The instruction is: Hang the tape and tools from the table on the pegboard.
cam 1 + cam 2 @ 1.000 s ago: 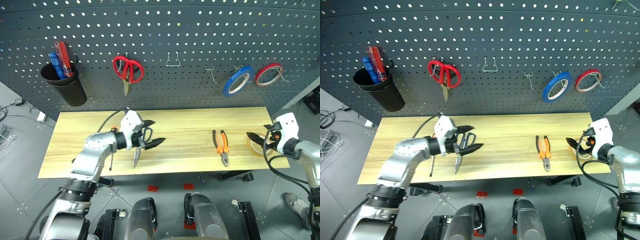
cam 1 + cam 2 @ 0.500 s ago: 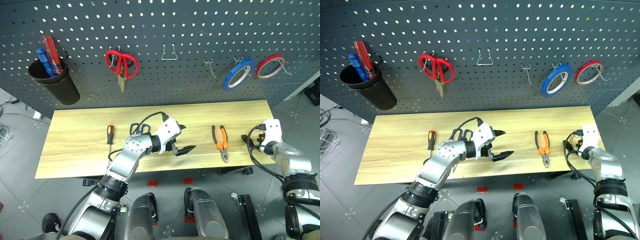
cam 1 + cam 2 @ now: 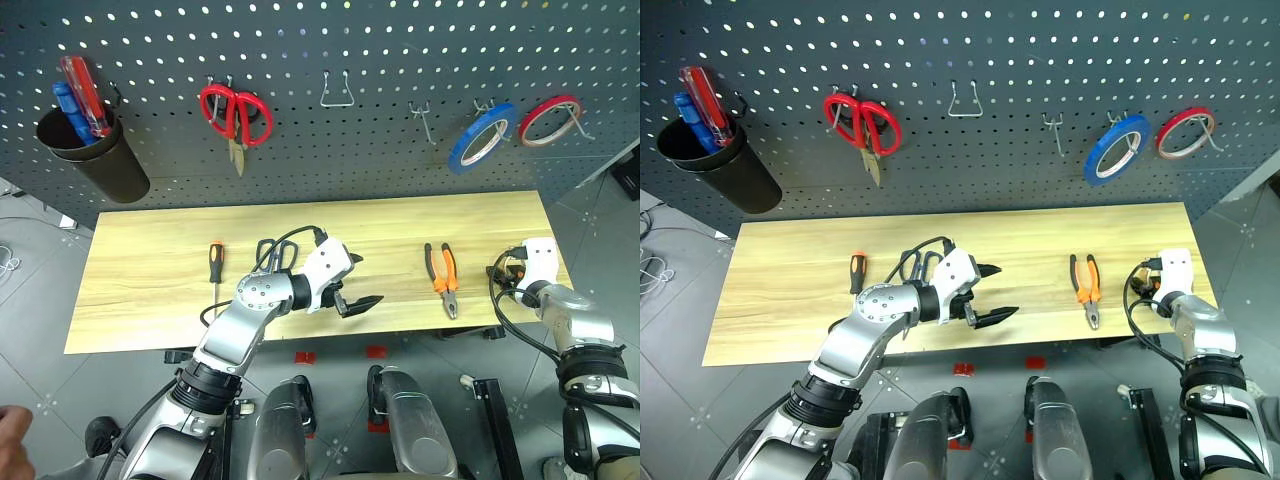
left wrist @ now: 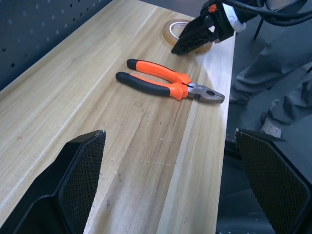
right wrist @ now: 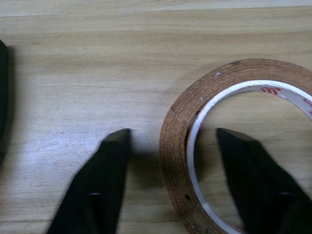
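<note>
The table [image 3: 150,290] runs under the pegboard [image 3: 380,150], and most of its wood is bare. The widest free stretch lies between the steel scissors [image 3: 277,252] and the pliers [image 3: 441,279]. The tape [image 5: 229,146] lies flat near the table's right end, close to the edge, just past the pliers. The orange-black screwdriver [image 3: 214,263] lies left of the scissors, apart from them.

On the pegboard above the table hang red-looped scissors [image 3: 234,110], a blue tape roll [image 3: 480,135] and a red tape roll [image 3: 549,120]. A bare wire hook [image 3: 337,92] and another small hook [image 3: 424,122] sit between them. A black cup [image 3: 90,160] holding red and blue screwdrivers hangs at the left.

The left gripper [image 3: 358,285] reaches across the table's middle, pointing toward the pliers, its fingers spread wide and holding nothing; the arm covers part of the scissors. The right gripper [image 5: 178,161] is at the tape, one finger [image 5: 107,180] outside the ring and the other [image 5: 253,170] inside it, straddling the roll's wall. Gaps remain on both sides, so the wall is not yet pinched.
</note>
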Tool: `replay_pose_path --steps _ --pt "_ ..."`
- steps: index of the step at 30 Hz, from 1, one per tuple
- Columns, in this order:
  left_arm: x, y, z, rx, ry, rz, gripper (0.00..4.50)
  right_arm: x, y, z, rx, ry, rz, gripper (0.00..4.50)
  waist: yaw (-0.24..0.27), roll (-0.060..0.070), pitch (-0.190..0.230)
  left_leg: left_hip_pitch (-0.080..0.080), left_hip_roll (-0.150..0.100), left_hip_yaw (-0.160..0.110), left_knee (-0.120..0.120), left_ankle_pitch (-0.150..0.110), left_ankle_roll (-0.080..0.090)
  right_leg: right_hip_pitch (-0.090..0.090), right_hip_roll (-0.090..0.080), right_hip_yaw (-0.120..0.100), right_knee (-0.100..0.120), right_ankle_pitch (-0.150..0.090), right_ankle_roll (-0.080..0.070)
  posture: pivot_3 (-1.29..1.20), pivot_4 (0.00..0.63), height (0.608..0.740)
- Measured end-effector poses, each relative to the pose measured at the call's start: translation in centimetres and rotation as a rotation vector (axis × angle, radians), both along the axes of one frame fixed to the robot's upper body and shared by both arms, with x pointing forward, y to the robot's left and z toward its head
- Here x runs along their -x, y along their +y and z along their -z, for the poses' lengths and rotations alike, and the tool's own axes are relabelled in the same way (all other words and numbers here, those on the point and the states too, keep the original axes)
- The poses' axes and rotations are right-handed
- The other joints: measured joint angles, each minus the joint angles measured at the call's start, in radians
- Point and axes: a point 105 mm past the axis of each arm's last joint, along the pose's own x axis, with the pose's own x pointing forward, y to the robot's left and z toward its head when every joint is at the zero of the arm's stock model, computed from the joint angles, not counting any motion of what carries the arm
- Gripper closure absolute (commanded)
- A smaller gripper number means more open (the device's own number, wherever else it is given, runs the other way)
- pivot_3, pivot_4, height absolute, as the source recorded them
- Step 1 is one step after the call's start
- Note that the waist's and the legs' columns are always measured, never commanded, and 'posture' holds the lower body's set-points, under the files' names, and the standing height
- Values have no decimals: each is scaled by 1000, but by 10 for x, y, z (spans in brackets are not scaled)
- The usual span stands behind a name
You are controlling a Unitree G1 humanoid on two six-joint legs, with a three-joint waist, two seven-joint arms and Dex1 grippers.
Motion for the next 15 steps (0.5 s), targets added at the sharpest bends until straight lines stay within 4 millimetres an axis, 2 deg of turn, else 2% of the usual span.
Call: replay_pose_path --steps 4,7,10,13,15 --pt "-3 0 -10 50 -3 -3 0 4 2 -2 5 -4 5 3992 1 0 5 0 0 0 0 0 0 0 0 0 0 0 0 -96 456 740" --pt "-5 -1 -20 102 -21 -3 0 13 9 -1 -17 -13 -5 4009 2 2 7 -1 0 0 -2 0 0 -2 0 0 0 0 0 -113 454 740" --pt "-11 6 -34 157 -72 -39 0 25 30 -7 -68 -46 -75 4010 -2 6 10 -4 0 0 -2 0 0 -4 0 0 0 0 0 -156 432 740" --pt "-16 11 -50 228 -146 -61 0 51 57 -32 -67 -115 -202 4010 -4 8 11 -5 0 0 -3 0 -1 -5 0 0 -1 -1 1 -197 413 740" --pt "-20 17 -56 257 -191 -82 0 68 80 -59 -58 -191 -298 4010 -14 8 11 -5 0 -1 -3 0 -1 -5 0 0 -2 -2 4 -219 404 740"
